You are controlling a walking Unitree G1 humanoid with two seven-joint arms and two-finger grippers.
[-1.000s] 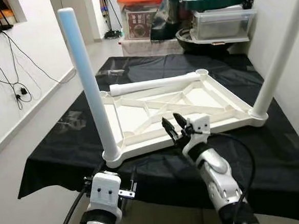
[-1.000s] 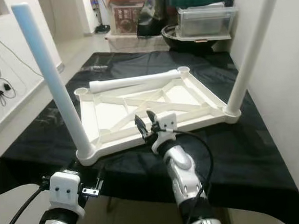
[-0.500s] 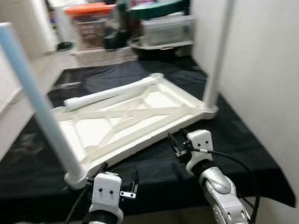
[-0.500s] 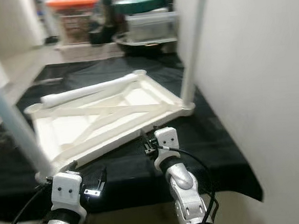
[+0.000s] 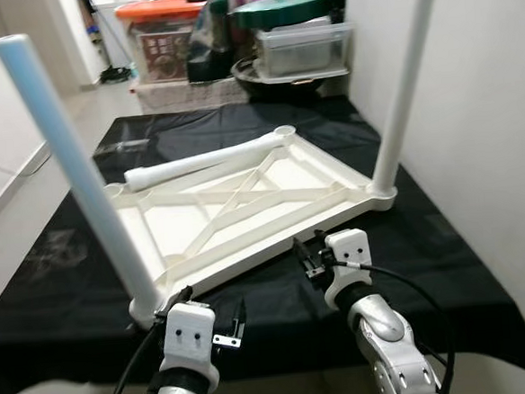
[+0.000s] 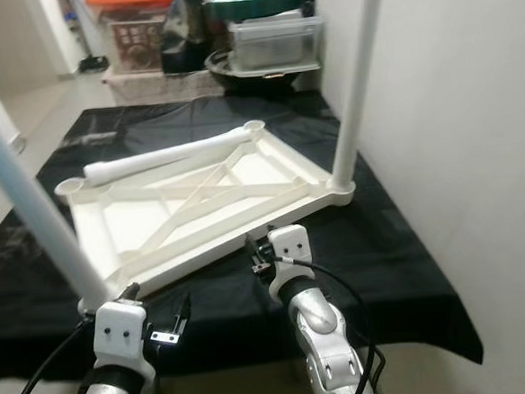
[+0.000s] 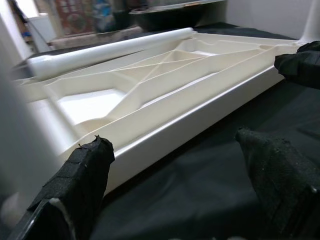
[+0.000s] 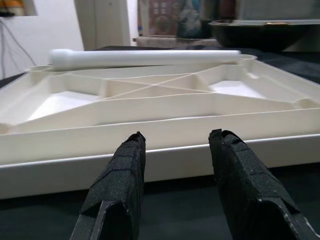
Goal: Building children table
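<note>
The white table top [image 5: 245, 207] lay upside down on a black cloth [image 5: 446, 247]. Its underside faced up, with raised ribs that crossed in the middle like an X. Two white legs stood straight up from it. One leg [image 5: 76, 174] stood at the near left corner of the table top, and the other leg [image 5: 403, 83] stood at the near right corner. A third leg [image 5: 210, 160] lay flat along the far edge of the table top. The far right corner had a round hole [image 5: 283, 131] with no leg in it.

The right gripper [image 5: 310, 257] was just beside the near edge of the table top, with its fingers [image 8: 120, 190] a little apart and holding nothing. The left gripper [image 7: 185, 180] was near the left corner leg, low at the cloth's edge, with its fingers [image 7: 75, 185] spread wide and empty
</note>
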